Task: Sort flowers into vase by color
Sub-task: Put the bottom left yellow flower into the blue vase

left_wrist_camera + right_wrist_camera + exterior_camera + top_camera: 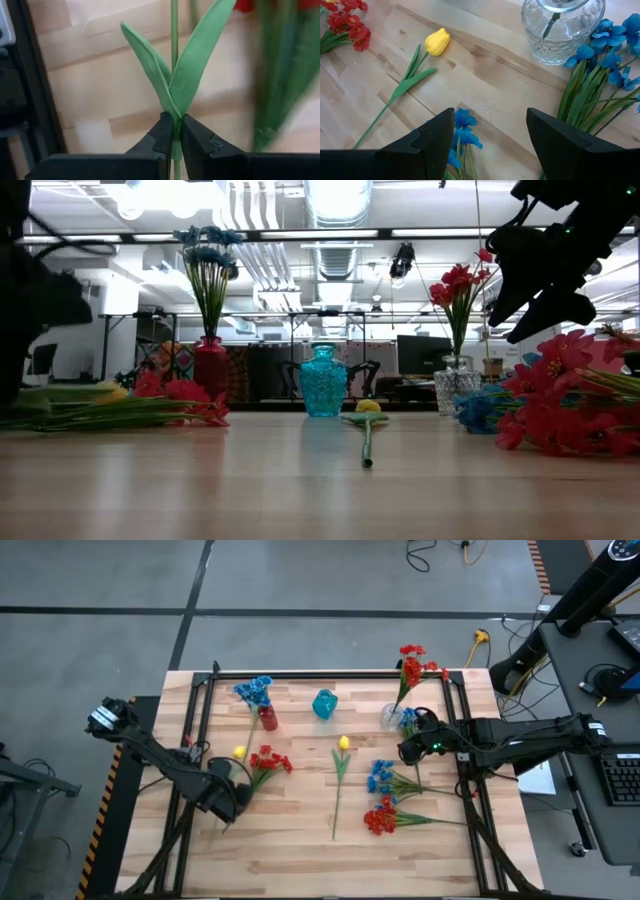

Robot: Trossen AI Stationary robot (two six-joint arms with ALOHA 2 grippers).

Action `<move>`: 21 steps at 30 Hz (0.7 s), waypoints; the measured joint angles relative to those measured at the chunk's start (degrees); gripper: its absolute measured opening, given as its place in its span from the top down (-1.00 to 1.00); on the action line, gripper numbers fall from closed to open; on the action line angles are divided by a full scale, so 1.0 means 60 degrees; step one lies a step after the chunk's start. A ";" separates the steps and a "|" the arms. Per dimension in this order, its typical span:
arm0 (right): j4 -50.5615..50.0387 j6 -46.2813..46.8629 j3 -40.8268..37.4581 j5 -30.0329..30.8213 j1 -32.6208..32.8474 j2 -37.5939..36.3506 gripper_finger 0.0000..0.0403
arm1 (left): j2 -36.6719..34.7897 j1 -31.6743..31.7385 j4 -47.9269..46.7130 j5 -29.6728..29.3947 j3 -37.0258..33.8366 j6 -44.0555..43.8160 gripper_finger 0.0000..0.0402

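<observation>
My left gripper (230,804) stands at the table's near left, shut on the thin green stem of a yellow tulip (240,752) that lies beside a red spray (268,761). My right gripper (490,135) hangs open over the table near the clear glass vase (392,716), which holds red flowers (411,664). A red vase (268,720) holds blue flowers (254,691). A teal vase (324,704) stands between them. A second yellow tulip (343,743), a blue spray (380,777) and a red spray (381,817) lie flat on the wood. My left gripper pinches the tulip's stem (175,121) between its two fingers, right where the two long leaves (187,70) branch off. The fingers come steeply from above and lie across the stem. A short piece of stem sticks out past them; the bloom is outside the wrist view.
Black rails (203,730) frame the wooden table (300,850) on the left, right and far sides. More blue blooms (600,60) lie against the clear vase's foot. Bare wood lies along the near edge and between the two tulips.
</observation>
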 joint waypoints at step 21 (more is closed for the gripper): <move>0.0015 -0.0505 0.0000 -0.0088 0.0010 -0.0109 -0.19 | 0.1223 -0.2936 -0.1012 -0.5339 0.6000 0.6098 0.94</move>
